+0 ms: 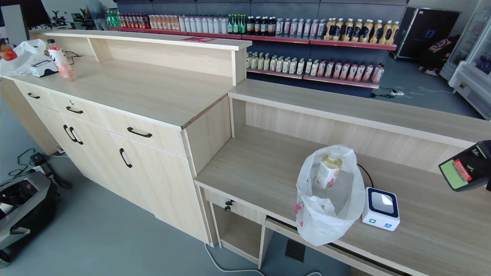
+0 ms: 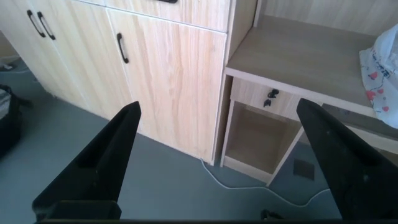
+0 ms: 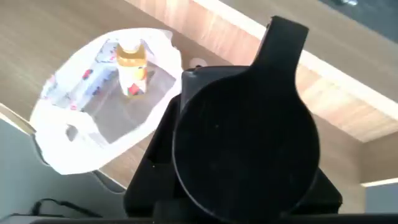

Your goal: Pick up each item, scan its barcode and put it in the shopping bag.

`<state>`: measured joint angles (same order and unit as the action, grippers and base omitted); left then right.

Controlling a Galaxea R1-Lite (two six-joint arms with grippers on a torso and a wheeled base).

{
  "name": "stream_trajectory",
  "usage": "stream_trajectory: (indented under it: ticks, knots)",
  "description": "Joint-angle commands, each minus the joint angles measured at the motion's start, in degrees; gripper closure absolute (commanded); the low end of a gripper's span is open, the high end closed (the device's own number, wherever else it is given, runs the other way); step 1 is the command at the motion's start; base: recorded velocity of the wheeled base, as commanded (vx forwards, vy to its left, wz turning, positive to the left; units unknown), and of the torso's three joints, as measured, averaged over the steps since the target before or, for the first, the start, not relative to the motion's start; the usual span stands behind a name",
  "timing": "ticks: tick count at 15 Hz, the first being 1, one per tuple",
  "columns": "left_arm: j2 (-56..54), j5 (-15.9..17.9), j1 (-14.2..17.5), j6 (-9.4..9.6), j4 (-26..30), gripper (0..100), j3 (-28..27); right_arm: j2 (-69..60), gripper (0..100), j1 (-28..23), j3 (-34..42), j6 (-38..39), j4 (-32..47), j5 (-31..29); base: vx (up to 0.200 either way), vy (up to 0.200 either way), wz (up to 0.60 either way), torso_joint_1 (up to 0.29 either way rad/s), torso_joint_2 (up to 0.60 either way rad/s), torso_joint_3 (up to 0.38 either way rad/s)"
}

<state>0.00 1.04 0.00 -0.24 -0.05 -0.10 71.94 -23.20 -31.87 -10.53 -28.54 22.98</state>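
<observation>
- Dark can (image 1: 466, 168) with a green-and-red label is hanging tilted over the right end of the low counter (image 1: 268, 165), well apart from the scanner (image 1: 381, 208).
- Right gripper (image 3: 236, 118) is clamping it. In the wrist view the can's round black end is covering the fingers, so I am inferring the grip only from the can being held aloft.
- Left gripper (image 2: 219, 109) is hanging spread wide with nothing in it, over the floor in front of the cupboard doors (image 2: 161, 74).
- Shopping bag (image 1: 330, 203) is standing open on the counter just beside the scanner, on the robot's left of it. One bottle (image 1: 328, 168) is standing upright inside.
- Judging the step: the scan is pending. The scanner's window is facing up, so the can is needing to come over it with the barcode turned downward — where the barcode is sitting I cannot tell.
- Advising a low, level pass with the label square to the glass and a brief pause. Then a lift over the bag's rim, lowering beside the bottle rather than onto it — the thin plastic is likely to sag if brushed.
</observation>
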Motion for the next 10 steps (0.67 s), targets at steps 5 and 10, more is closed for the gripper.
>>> stream_trajectory:
  ticks: [5,10]
  knots:
    - [0.00,0.02,0.00,-0.02,-0.04,0,0.01,21.32,100,-4.66,-7.33,21.52,3.31,8.40,0.000,0.000,0.00,0.000,0.00,0.000]
    - [0.09,0.02,0.00,-0.02,-0.04,0,0.01,30.28,100,-8.71,-9.09,12.64,0.15,21.23,0.000,0.000,0.00,0.000,0.00,0.000]
